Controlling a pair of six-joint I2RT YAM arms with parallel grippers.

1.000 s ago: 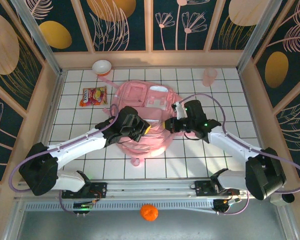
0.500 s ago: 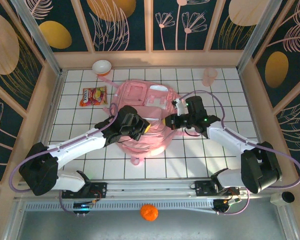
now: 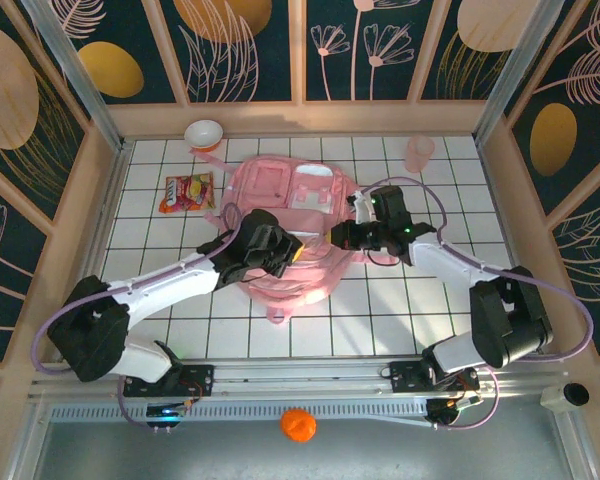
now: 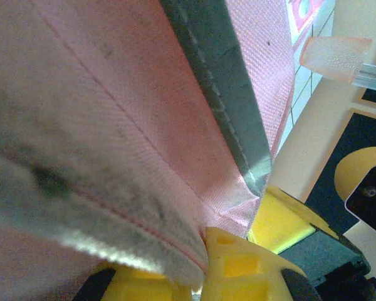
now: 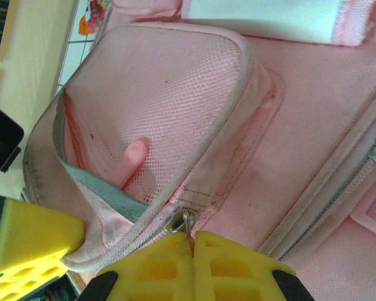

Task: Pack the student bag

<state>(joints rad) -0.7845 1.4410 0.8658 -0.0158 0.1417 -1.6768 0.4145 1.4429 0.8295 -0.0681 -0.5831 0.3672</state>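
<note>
Student bag lies flat between the two pincers | left gripper pinches a fold of its pink fabric | right gripper, pressed together, nips the zipper pull at its tips | soft, floppy, likely light: best held by seams or pulls, not loose cloth

Top view: the left gripper covers the centre-left of the student bag, the right gripper its right edge. In your left wrist view the fabric blurs at close range. You cannot read the print on the snack packet, upper left.
</note>
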